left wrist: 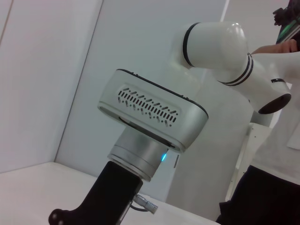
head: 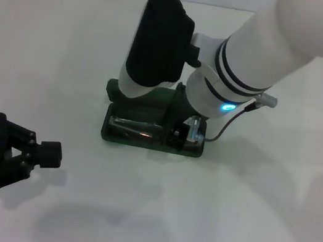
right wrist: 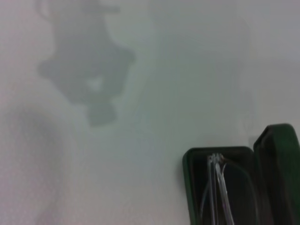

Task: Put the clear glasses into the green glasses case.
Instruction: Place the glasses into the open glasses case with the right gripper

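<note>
The green glasses case (head: 145,144) lies open in the middle of the white table, its lid (right wrist: 280,159) raised on the far side. The clear glasses (head: 138,127) lie folded inside it, and the right wrist view shows their thin arms (right wrist: 218,187) against the dark lining of the case (right wrist: 187,183). My right gripper (head: 178,138) reaches down into the case's right end, mostly hidden under its own wrist. My left gripper (head: 49,154) is shut and empty, raised over the table at the near left, well apart from the case.
The right arm's white forearm (head: 269,40) and black wrist housing (head: 160,39) hang over the back of the case. The left wrist view shows the right arm's grey wrist body (left wrist: 154,112), with a person's hand (left wrist: 276,47) at the far edge.
</note>
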